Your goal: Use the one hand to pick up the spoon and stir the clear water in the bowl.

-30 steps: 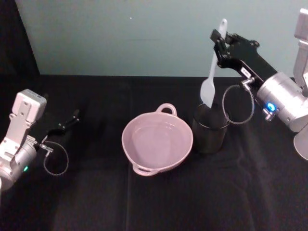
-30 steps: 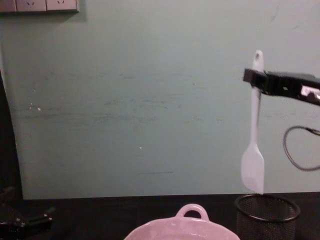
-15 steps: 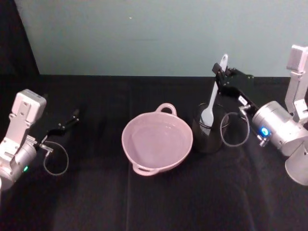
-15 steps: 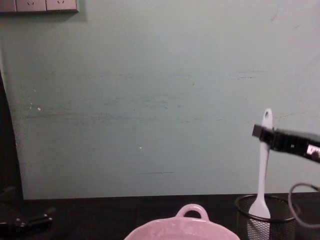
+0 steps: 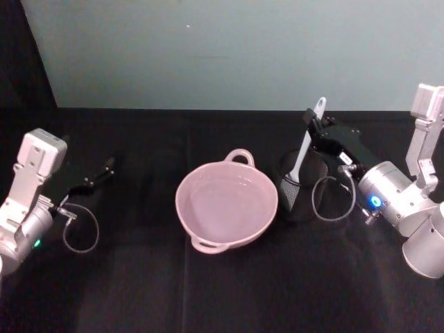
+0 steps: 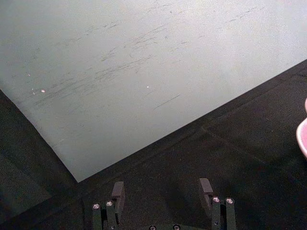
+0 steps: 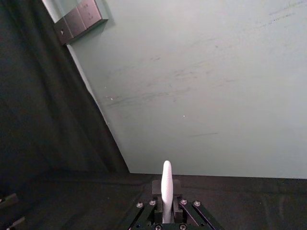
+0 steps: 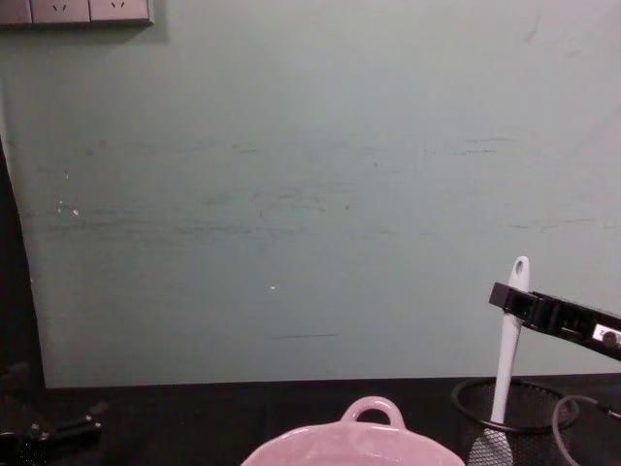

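Note:
The pale pink bowl [image 5: 179, 203] holding clear water sits mid-table; its loop handle and rim show in the chest view [image 8: 372, 412]. Just right of it stands a black wire-mesh cup [image 5: 309, 207]. My right gripper [image 5: 313, 129] is shut on the upper handle of the white spoon [image 5: 302, 147], which stands nearly upright with its head down inside the mesh cup. In the chest view the spoon [image 8: 508, 345] drops from the right gripper [image 8: 510, 299] into the cup [image 8: 468, 399]. The right wrist view has the handle [image 7: 166, 188] pinched between the jaws. My left gripper [image 5: 103, 171] rests open at the far left.
A black cloth covers the table and a pale green wall rises behind it. A loose cable loop [image 5: 78, 229] hangs by the left wrist and another [image 5: 331, 200] by the right wrist near the mesh cup. The bowl's edge [image 6: 303, 139] shows in the left wrist view.
My right gripper has come down with the spoon, taking its head from above the mesh cup's rim to deep inside the cup. The left arm has stayed put.

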Tool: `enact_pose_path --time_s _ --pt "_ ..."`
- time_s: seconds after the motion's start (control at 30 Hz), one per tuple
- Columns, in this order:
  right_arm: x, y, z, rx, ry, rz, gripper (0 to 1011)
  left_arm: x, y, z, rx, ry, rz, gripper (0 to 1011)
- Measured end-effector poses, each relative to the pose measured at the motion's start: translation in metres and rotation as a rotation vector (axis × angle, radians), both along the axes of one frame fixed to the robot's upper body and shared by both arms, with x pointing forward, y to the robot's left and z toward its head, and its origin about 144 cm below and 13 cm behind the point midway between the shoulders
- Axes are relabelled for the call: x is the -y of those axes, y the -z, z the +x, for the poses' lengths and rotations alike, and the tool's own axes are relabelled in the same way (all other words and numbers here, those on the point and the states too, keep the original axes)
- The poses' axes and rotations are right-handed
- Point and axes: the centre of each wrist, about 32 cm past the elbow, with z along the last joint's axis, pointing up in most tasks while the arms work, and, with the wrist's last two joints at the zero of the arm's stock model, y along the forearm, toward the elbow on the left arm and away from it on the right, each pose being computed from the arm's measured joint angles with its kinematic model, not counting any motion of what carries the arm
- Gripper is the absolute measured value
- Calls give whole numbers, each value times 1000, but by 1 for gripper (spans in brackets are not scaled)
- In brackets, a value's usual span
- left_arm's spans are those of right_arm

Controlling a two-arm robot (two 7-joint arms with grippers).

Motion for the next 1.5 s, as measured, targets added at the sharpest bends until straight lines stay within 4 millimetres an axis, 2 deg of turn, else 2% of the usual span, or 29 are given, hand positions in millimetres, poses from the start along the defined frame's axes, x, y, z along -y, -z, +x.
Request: enact_pose_path --time_s 0.6,1.03,1.33,1.4,1.5 --pt "4 -4 -2 3 -1 42 116 0 0 0 0 0 0 1011" --pt "7 9 0 -48 11 98 114 0 0 0 0 0 0 1011" --pt "15 10 0 -59 31 144 119 0 0 0 0 0 0 1012" --pt "16 9 0 -57 35 147 146 0 0 0 0 0 0 1011" --pt "18 7 -2 -52 41 147 242 0 0 0 0 0 0 1011"
